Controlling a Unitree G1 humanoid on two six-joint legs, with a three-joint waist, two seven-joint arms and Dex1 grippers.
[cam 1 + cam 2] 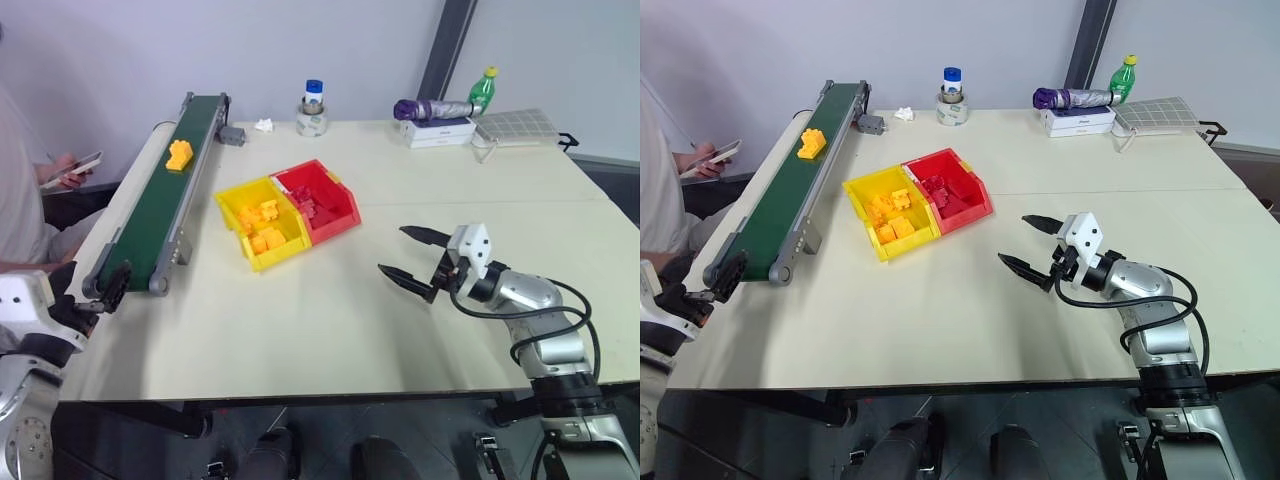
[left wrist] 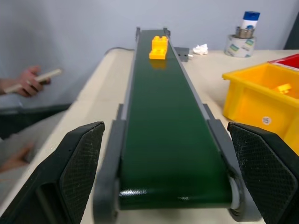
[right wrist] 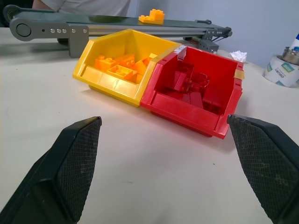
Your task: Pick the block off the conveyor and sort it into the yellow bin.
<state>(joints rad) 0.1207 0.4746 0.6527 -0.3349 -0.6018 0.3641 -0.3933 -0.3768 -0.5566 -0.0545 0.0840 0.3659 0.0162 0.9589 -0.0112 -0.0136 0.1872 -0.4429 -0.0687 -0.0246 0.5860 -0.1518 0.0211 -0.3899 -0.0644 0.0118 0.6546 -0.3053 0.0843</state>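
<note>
Both pincers gape empty: left pincer [image 1: 108, 287] facing the conveyor [image 1: 165, 190], right pincer [image 1: 412, 256] level.

We see the left gripper [image 1: 108, 287] low at our left side, near the edge of the surface [image 1: 330, 330], with its two black fingers spread wide apart and nothing between them. The left wrist has a white block, and the arm below it is silver. The right arm reaches in from the right over the surface, its silver forearm trailing black cables and bearing a white block at the wrist. The right gripper [image 1: 412, 256] points level toward our left, above the surface, fingers spread wide and empty.
</note>
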